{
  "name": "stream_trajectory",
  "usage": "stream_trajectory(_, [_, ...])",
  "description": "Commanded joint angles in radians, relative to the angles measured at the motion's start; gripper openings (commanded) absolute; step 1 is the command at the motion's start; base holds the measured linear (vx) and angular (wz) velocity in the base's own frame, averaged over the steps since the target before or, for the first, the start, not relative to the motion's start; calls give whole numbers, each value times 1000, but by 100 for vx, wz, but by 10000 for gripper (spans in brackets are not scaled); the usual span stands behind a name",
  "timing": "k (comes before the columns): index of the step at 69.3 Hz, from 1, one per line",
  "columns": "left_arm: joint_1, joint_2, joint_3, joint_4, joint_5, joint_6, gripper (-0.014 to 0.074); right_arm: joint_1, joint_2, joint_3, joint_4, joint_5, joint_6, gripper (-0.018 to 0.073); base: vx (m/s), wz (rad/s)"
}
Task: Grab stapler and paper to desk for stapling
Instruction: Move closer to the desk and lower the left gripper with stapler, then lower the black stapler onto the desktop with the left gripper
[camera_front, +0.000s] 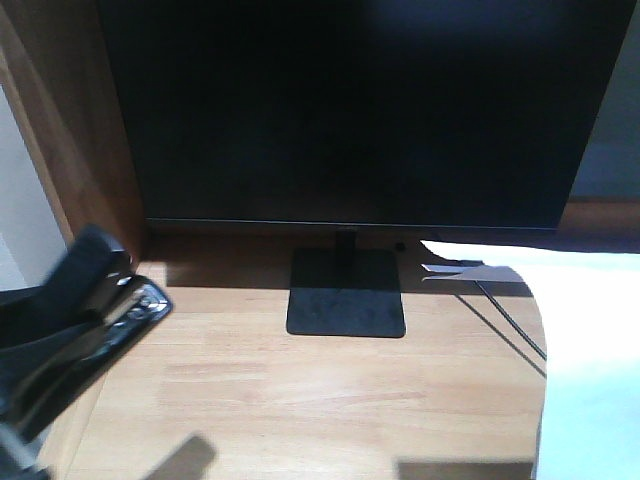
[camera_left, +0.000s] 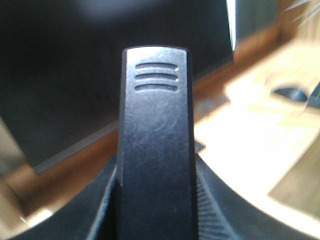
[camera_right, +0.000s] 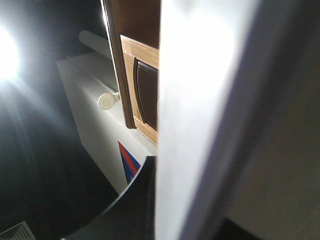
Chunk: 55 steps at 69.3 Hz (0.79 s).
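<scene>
The stapler (camera_left: 155, 125), clamped in the left hand (camera_left: 156, 225), hangs low and left of the monitor (camera_front: 350, 110). The paper (camera_front: 590, 350), pinched by the right hand (camera_right: 192, 220), hangs to the monitor's right. Delivery step, apparently; next, both need lowering onto the surface (camera_front: 330, 400) before the monitor.

Counts: 1 desk (camera_front: 300, 400), 1 monitor (camera_front: 350, 110) on 1 stand (camera_front: 346, 300), 1 cable (camera_front: 510, 321) off to the stand's side, 1 stapler (camera_left: 156, 150), 1 paper (camera_front: 600, 350) sheet. Grippers: 2, left gripper (camera_left: 156, 220) and right gripper (camera_right: 185, 225), each only partly in frame. Right wrist background not counted.
</scene>
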<state>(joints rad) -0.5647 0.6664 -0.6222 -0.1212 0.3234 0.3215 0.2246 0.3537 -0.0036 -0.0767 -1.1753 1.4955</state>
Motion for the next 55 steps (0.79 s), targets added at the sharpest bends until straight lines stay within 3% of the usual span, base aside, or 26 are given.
stream_trajectory(1, [-6, 110, -30, -62, -191, 53, -6, -5, 7, -26, -5, -110, -13, -2, 0, 0])
stream_trajectory(11, [-5, 255, -30, -201, -272, 212, -6, -5, 7, -26, -5, -110, -13, -2, 0, 0])
stream_trajectory(19, [1, 360, -30, -384, -313, 412, -6, -5, 7, -26, -5, -110, -13, -2, 0, 0])
stream_trajectory(28, [46, 452, -30, -580, -312, 641, -6, -5, 7, -26, -5, -110, -13, -2, 0, 0])
stream_trajectory(36, [98, 526, -30, -694, -304, 795, -6, -5, 7, -26, -5, -110, -13, -2, 0, 0])
stream_trajectory(48, [189, 623, -39, -766, -252, 944, -6, -5, 7, -26, -5, -110, -13, -2, 0, 0])
stream_trajectory(55, [235, 670, -70, -771, -151, 997, -6, -5, 7, -26, -5, -110, -13, -2, 0, 0])
